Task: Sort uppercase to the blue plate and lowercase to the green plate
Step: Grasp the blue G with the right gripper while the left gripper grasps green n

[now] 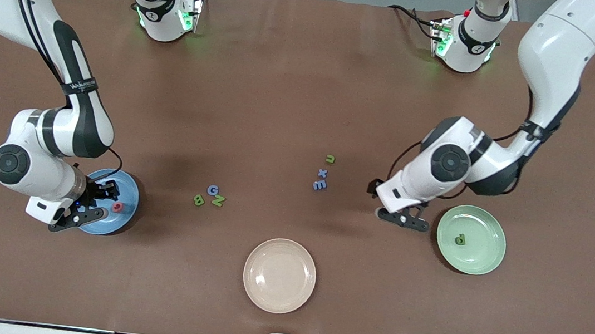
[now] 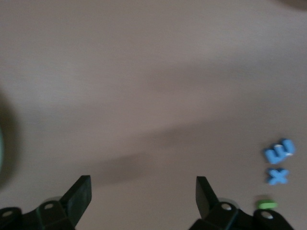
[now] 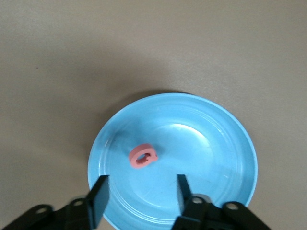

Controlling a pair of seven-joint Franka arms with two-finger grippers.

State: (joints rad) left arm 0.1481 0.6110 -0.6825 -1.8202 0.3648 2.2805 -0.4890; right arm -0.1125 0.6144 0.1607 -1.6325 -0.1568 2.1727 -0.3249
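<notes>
Two Franka arms reached over the brown table (image 1: 295, 88), which carried everything else.

Three plates came next in size. The blue plate (image 1: 129, 195) sat toward the right arm's end of the table, the green plate (image 1: 483, 255) toward the left arm's end, and the cream plate (image 1: 279, 275) between them, nearest the front camera.

The right end effector (image 1: 93, 201) hung over the blue plate, its fingers (image 3: 99, 201) spread apart and holding nothing. In the right wrist view the pinkish-red round letter (image 3: 142, 156) lay flat on the blue plate's floor, just clear of the fingertips and not touched by them.

The left end effector (image 1: 402, 217) was over bare table just beside the green plate, on the side toward the table's middle. Its fingers (image 2: 79, 196) stood wide apart and empty.

The small pieces came last. A green a (image 1: 460, 240) lay in the green plate. Near the table's middle, the green B (image 1: 198, 200), blue G (image 1: 212, 190) and green N (image 1: 218, 200) sat in a tight cluster, well apart from both end effectors. Closer to the left end effector, the green u (image 1: 330, 159), blue x (image 1: 322, 173) and blue m (image 1: 320, 184) formed a short line, the u farthest from the front camera and the m nearest. The left wrist view showed the m and x close together on the table, off to one side of the open fingers.
</notes>
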